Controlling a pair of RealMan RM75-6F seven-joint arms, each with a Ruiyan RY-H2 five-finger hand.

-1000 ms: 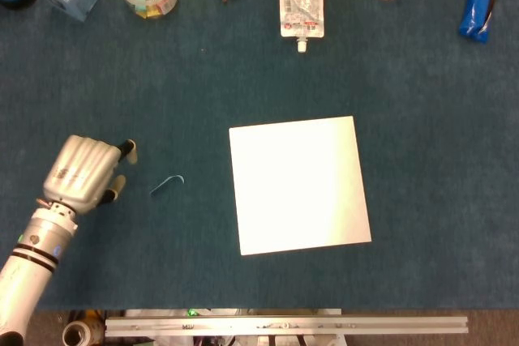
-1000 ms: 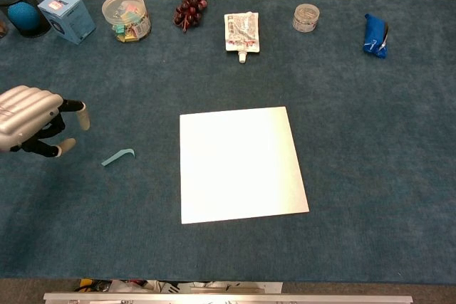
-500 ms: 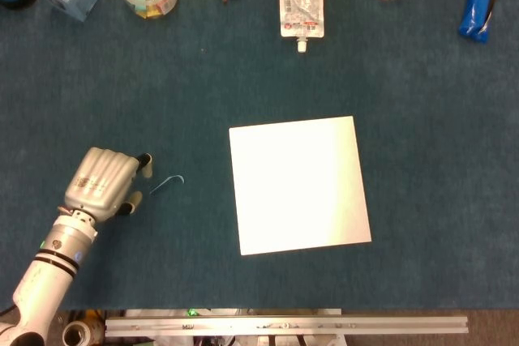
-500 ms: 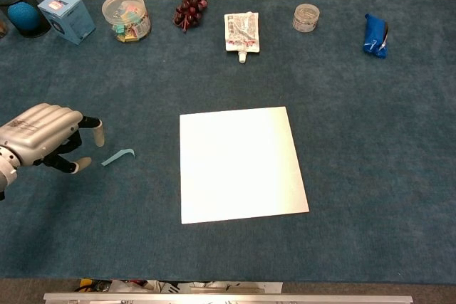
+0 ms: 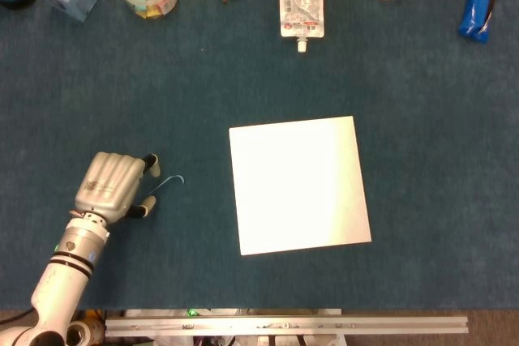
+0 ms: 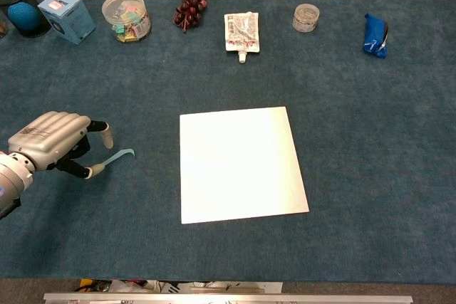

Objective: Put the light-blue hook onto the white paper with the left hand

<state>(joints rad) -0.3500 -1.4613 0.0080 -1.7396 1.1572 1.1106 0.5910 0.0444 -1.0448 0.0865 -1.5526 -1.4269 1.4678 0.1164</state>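
Now L hand (image 6: pixel 50 149) fingers (image 6: pixel 106 134) apart, astride hook (image 6: pixel 121 154).

The left hand (image 5: pixel 113 186) (image 6: pixel 51 146) sat low at the left, knuckles up, its silver back facing the head camera. Its fingers (image 6: pixel 102 133) curled forward and down with a gap to the thumb below, nothing held between them. The forearm ran back toward the lower-left corner.
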